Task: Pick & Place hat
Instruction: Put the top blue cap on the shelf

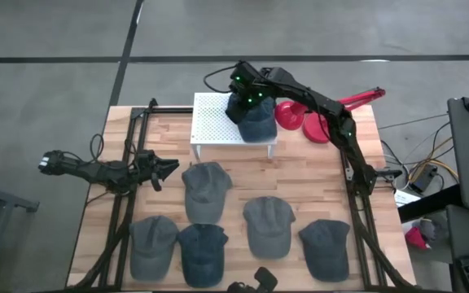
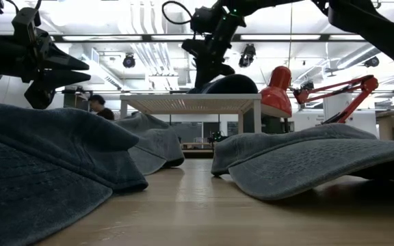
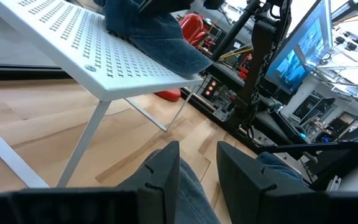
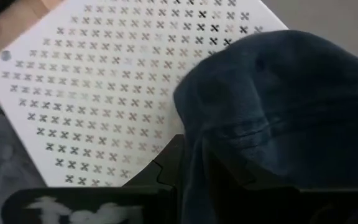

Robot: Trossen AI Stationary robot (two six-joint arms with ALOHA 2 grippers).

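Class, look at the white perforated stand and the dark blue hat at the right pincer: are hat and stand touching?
Touching. The low view shows the hat sitting on the stand with no gap; the right pincer grips its fabric.

Right pincer (image 1: pixel 247 104) clamped, arm outstretched; left pincer (image 1: pixel 172 168) parted, idle.

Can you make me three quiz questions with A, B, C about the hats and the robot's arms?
1. Where is the right gripper?
A. over the white stand
B. at the table's front edge
C. beside the lamp's base

2. How many hats lie flat on the wooden table?
A. two
B. five
C. eight

3. What is the right gripper doing?
A. hanging open over nothing
B. shut on the hat
C. gripping the red lamp

Answers: 1 A, it sits above the white stand. 2 B, five lie in front of the stand. 3 B, its fingers pinch the hat on the stand.
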